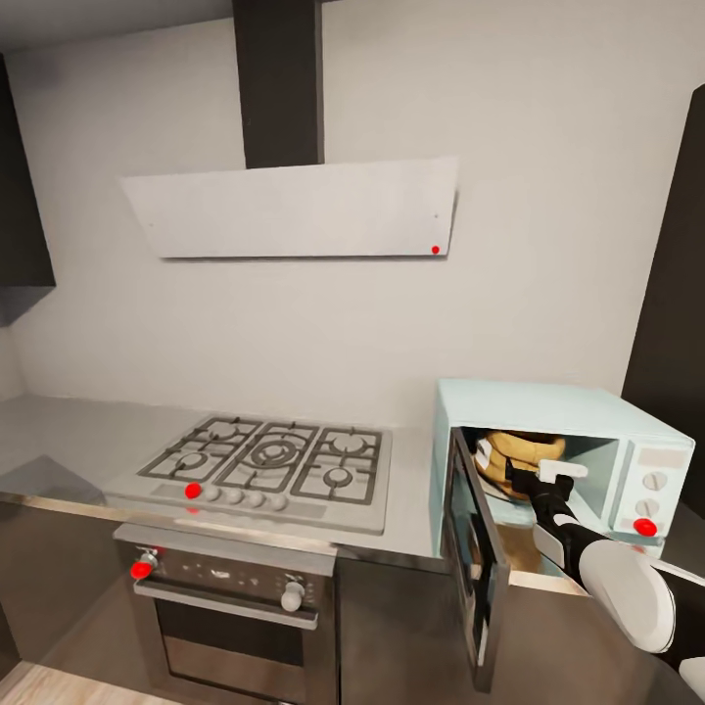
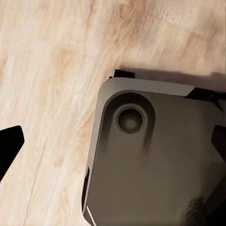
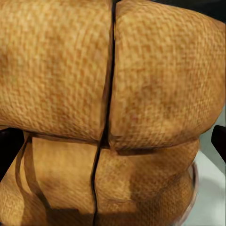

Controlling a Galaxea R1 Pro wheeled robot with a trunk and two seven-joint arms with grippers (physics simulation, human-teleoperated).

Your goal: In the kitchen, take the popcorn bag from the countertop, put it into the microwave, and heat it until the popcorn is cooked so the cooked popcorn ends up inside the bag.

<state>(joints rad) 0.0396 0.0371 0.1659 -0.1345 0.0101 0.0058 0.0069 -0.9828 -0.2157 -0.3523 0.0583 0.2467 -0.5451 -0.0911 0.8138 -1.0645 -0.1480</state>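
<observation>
Right hand (image 1: pixel 541 477) inside the open microwave (image 1: pixel 587 421).
Its fingers spread, released, right by the popcorn bag (image 1: pixel 524 452).

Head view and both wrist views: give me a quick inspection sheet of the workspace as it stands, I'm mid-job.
Surface: grey countertop, bare where visible beside the gas hob.
Job's things: microwave door swung open; popcorn bag inside the cavity, its tan weave close up in the right wrist view. Popcorn itself not visible.
Clutter: nothing seen.
Grippers: right gripper reaches into the microwave at the bag; whether it is open or shut cannot be told. Left wrist view looks down at wooden floor and the robot's base.
Cables: nothing seen.
Surroundings: range hood, built-in oven, white wall.
</observation>
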